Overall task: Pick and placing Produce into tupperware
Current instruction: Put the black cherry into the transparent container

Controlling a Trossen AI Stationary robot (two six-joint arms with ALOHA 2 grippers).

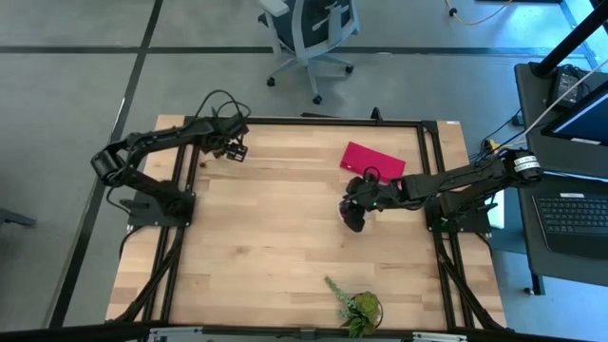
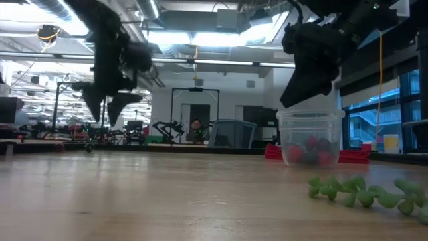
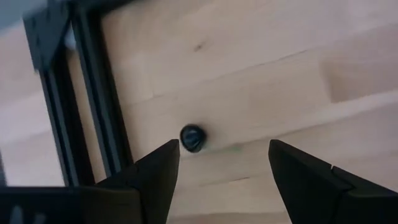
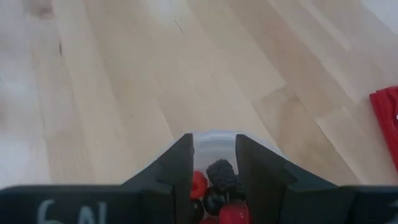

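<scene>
Two claws hang above the light wooden table. Left claw is wide over one dark fruit. Right claw, narrow, is empty over the clear cup of fruits. Behind is a bright workshop.

The right end effector hides the tupperware from above, and its fruits blur together.
</scene>
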